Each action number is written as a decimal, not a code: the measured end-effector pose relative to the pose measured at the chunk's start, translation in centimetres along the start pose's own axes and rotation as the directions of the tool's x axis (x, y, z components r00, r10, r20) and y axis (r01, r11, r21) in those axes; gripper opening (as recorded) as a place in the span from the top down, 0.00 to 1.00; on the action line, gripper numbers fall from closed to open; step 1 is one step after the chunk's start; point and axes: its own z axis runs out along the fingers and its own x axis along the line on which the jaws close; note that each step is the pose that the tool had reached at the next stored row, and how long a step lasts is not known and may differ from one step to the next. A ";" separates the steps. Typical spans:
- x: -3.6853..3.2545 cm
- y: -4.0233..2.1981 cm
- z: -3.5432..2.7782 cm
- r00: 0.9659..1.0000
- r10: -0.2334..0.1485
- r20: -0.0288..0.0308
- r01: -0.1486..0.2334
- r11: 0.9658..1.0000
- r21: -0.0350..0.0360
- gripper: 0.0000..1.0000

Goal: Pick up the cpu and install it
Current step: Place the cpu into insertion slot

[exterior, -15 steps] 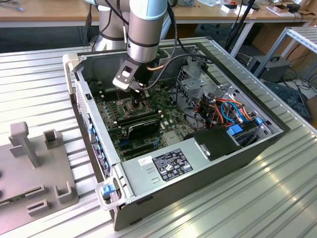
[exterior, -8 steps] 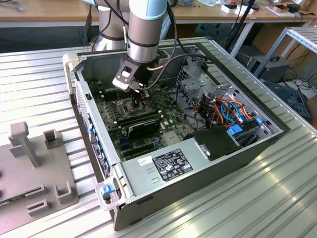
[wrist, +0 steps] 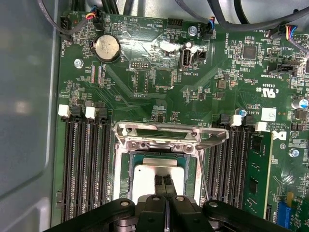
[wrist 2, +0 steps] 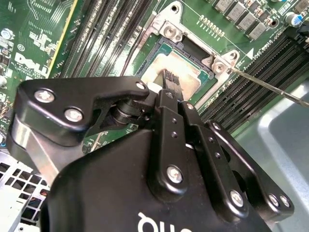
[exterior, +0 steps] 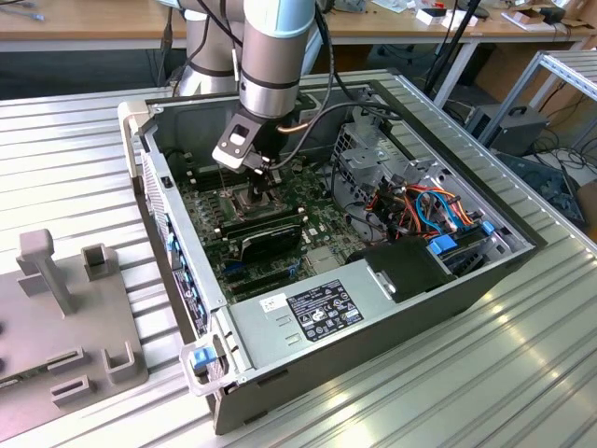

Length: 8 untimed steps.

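Hovering over cpu (wrist: 142,181) | end effector (wrist: 162,181) fingers (wrist: 158,186) together | socket frame (wrist: 169,137) alongside

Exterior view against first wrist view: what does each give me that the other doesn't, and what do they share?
Exterior view: the whole open computer case, the arm above it, the cable bundle and a grey fixture on the table. First wrist view: the cpu under the closed fingertips, the socket frame, a coin battery. Shared: the green motherboard and the gripper down over it.
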 end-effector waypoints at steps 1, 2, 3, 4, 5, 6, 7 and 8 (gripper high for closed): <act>-0.04 -0.02 -0.35 1.000 0.000 0.001 0.000 1.000 0.001 0.89; -0.06 -0.01 -1.00 1.000 0.000 0.001 0.000 1.000 0.001 0.89; -0.09 -0.01 -1.56 1.000 0.000 0.002 0.000 1.000 0.001 0.89; -0.11 0.00 -2.27 1.000 0.000 0.002 0.000 1.000 0.001 0.89; -0.13 0.00 -2.68 1.000 0.000 0.002 0.000 1.000 0.001 0.89; -0.15 0.01 -3.08 1.000 0.000 0.002 0.000 1.000 0.001 0.89; -0.17 0.01 -3.66 1.000 0.000 0.002 0.000 1.000 0.001 0.89; -0.18 0.02 -3.93 1.000 0.000 0.002 0.000 1.000 0.001 0.89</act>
